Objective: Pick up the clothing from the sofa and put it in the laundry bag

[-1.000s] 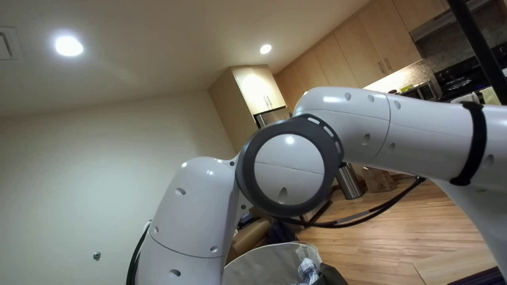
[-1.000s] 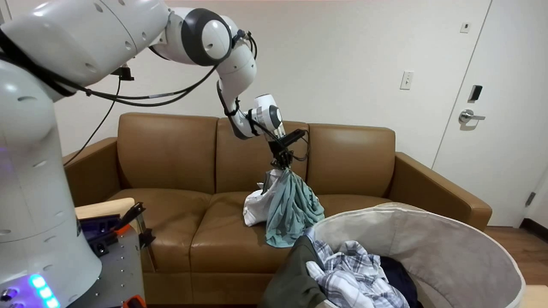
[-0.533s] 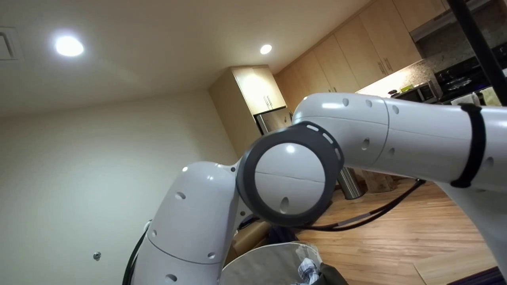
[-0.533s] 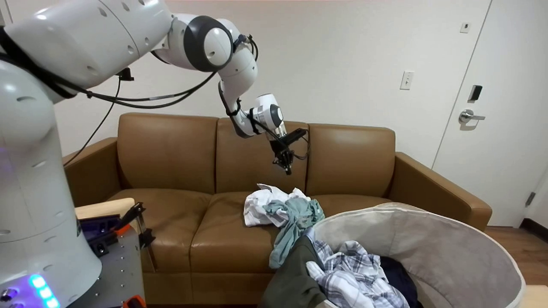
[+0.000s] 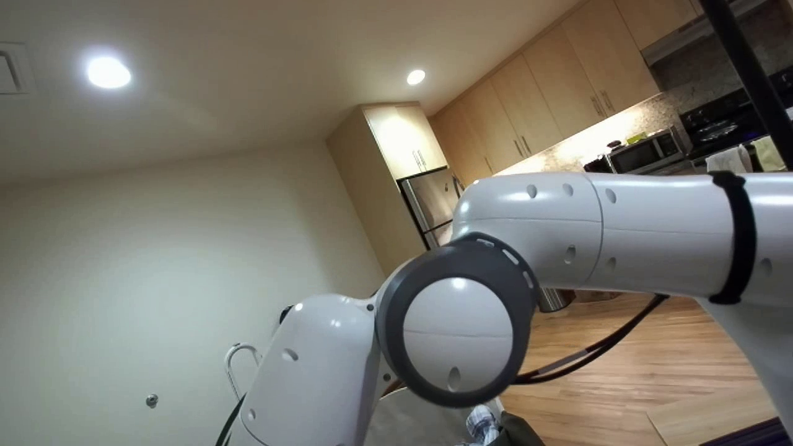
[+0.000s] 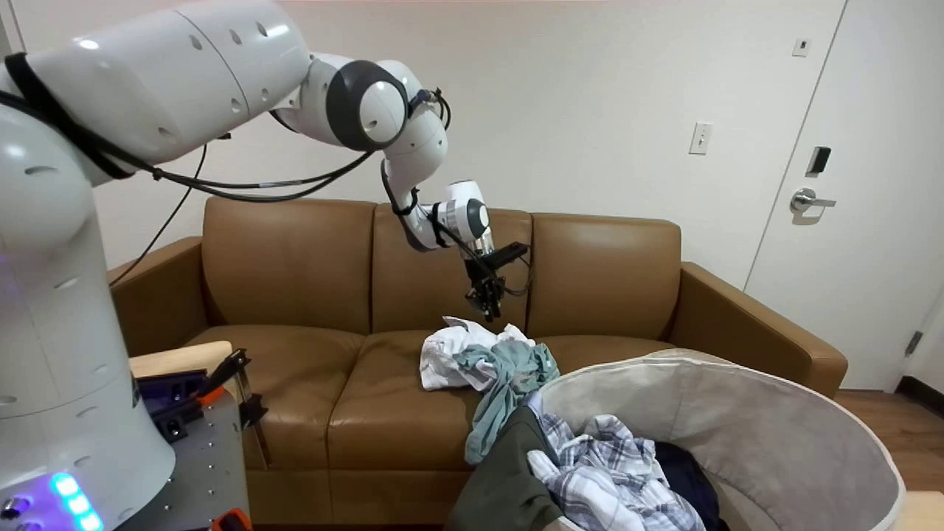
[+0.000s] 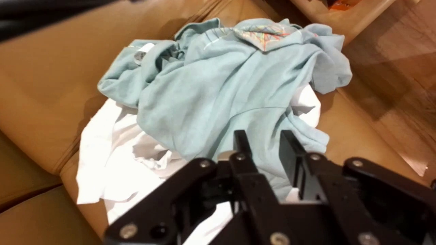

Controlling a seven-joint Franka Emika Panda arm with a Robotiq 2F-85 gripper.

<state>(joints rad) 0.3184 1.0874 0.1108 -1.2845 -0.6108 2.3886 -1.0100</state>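
Observation:
The clothing lies heaped on the brown sofa: a blue-grey garment draped over white cloth. In an exterior view the blue-grey part trails over the seat's front edge, close to the laundry bag. My gripper is parted with no fabric pinched between its fingers; the heap shows beneath the gap. Seen from outside, the gripper points down just above the heap, apparently without touching it. The laundry bag, grey-walled and wide-mouthed, stands in front of the sofa; an exterior view shows only part of its wall.
Inside the bag are a plaid shirt and a dark navy cloth. Dark olive cloth hangs over the bag's near-sofa side. A metal stand with clamps sits beside the robot base. The sofa backrest rises behind the gripper.
A second ago the clothing hung from the gripper; by half a second ago it had dropped onto the sofa. Since then the arm has come down toward the heap.

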